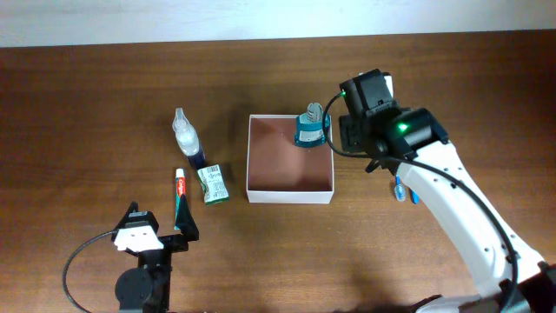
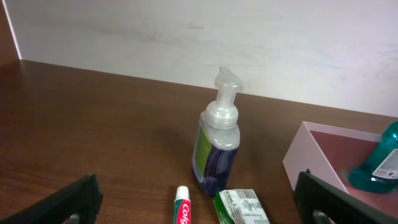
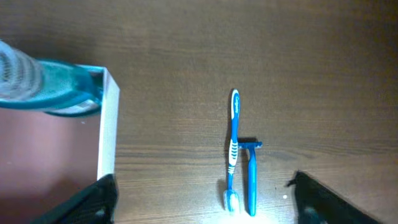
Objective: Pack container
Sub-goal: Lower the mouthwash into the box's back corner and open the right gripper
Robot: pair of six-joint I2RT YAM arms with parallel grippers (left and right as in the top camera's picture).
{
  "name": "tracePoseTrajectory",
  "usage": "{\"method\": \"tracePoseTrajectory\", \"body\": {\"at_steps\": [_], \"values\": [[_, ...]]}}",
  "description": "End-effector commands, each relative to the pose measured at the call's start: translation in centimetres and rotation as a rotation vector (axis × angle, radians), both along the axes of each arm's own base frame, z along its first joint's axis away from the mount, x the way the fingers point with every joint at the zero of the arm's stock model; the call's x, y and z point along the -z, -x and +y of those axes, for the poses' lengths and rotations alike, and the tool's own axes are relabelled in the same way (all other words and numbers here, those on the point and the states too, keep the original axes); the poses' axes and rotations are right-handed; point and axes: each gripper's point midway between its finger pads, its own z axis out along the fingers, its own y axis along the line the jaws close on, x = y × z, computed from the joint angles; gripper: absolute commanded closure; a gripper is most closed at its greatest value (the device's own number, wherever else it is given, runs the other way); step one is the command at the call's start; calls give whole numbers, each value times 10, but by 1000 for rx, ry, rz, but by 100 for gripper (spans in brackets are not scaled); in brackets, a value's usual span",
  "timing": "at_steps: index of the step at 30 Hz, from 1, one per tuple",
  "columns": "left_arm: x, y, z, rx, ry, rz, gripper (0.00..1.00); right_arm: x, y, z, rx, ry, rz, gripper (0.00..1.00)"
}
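The brown table [image 1: 104, 104] carries the container [image 1: 290, 196] at its middle. It sits flat with its opening facing up. Being square, it has no real long axis, and its walls run parallel to the table edges.

The right gripper [image 3: 204, 180] hovers at the container's right wall with its fingers spread wide and nothing between them. The left gripper [image 2: 199, 196] is also spread and empty, near the front edge.

The teal mouthwash bottle [image 1: 310, 129] stands in the far right corner of the box. I think the toothbrush [image 3: 233, 149] comes next. The razor [image 3: 251, 174] lies just beside it, so the fingers should close across the thin handle, well clear of the razor.
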Motion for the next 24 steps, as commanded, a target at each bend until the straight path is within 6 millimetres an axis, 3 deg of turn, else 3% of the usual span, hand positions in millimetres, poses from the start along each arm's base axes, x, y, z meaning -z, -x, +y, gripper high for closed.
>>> {"method": "tracePoseTrajectory", "body": {"at_steps": [1,6,9,13,17,20,22,24], "values": [[2,0,0,3,2,1,1,22,-2,-16,47,16,44,22],[2,0,0,3,2,1,1,49,-10,-14,46,-123,97,23],[2,0,0,3,2,1,0,58,-17,-12,45,-191,101,34],[2,0,0,3,2,1,0,72,-25,-10,44,-264,114,36],[2,0,0,3,2,1,0,91,-32,-4,32,-315,131,45],[2,0,0,3,2,1,1,103,-38,-1,50,-329,140,57],[2,0,0,3,2,1,1,115,-45,1,80,-350,139,82],[2,0,0,3,2,1,0,123,-52,7,98,-390,134,96]]}}
